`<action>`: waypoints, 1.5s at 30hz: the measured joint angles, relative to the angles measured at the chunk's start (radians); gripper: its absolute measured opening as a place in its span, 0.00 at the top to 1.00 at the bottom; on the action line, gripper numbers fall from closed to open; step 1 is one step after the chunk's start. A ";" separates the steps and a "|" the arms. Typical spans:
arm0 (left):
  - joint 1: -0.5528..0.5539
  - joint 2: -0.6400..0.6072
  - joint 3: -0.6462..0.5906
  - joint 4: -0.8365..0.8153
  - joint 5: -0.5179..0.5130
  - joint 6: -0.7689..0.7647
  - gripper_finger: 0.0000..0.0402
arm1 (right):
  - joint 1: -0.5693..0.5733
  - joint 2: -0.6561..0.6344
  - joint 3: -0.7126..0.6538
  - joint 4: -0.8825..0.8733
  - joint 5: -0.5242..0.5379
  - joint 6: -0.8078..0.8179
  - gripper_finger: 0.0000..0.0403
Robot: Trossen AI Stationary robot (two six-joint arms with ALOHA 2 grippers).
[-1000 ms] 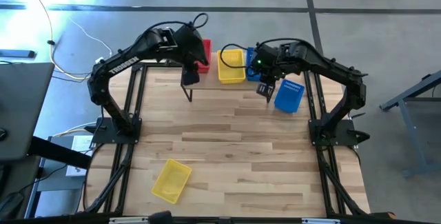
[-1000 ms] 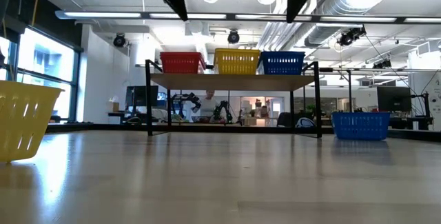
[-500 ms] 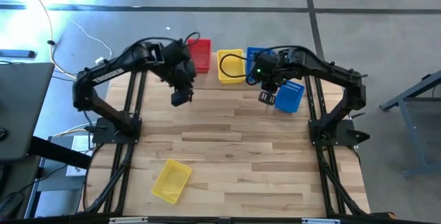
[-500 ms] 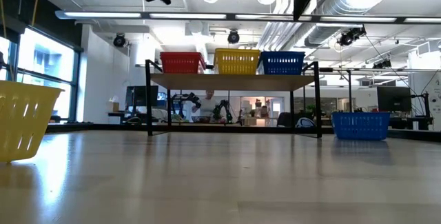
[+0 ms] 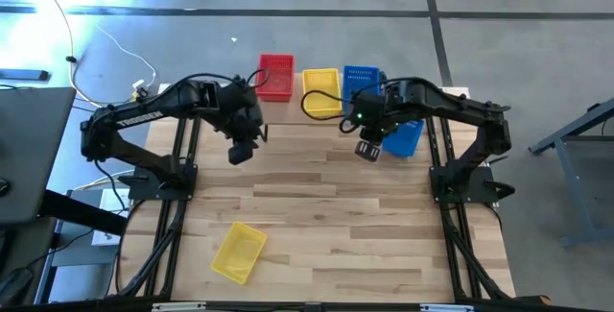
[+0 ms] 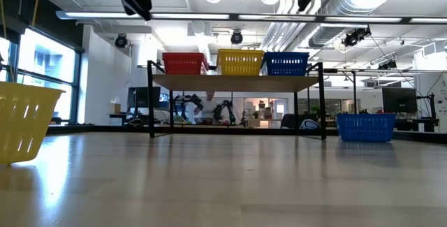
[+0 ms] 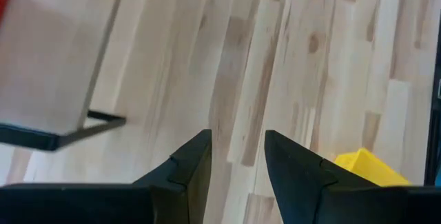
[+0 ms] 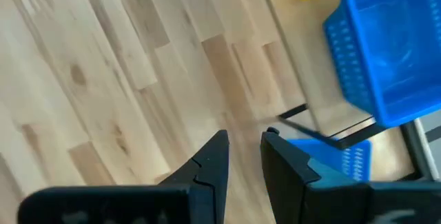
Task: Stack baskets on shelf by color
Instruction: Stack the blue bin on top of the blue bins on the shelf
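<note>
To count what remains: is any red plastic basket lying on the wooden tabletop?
No, only a yellow plastic basket and a blue plastic basket lie on the wooden tabletop.

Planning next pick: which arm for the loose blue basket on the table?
Right. The right gripper hangs beside the blue basket by the shelf; the left gripper is across the table.

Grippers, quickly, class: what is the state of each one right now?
Left gripper: open, holding nothing, above the table.
Right gripper: open, holding nothing, near the shelf.

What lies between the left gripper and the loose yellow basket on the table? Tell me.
Nothing: in the high view, only bare wooden tabletop separates the left gripper from the yellow basket near the front edge. The left wrist view agrees.
</note>
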 joint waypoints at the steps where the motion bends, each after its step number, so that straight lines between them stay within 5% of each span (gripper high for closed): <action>1: 0.000 -0.006 -0.012 -0.001 0.000 0.000 0.69 | 0.008 0.000 0.000 0.000 0.000 0.024 0.82; 14: 0.000 -0.018 -0.051 0.005 0.000 0.060 0.69 | 0.090 0.000 0.000 0.000 -0.053 0.337 0.82; 27: -0.020 -0.018 -0.051 -0.004 0.001 0.079 0.69 | 0.241 0.000 -0.006 0.004 0.128 0.417 0.82; 45: -0.025 -0.018 -0.051 0.003 -0.002 0.142 0.69 | 0.214 -0.240 -0.526 0.011 0.120 0.425 0.82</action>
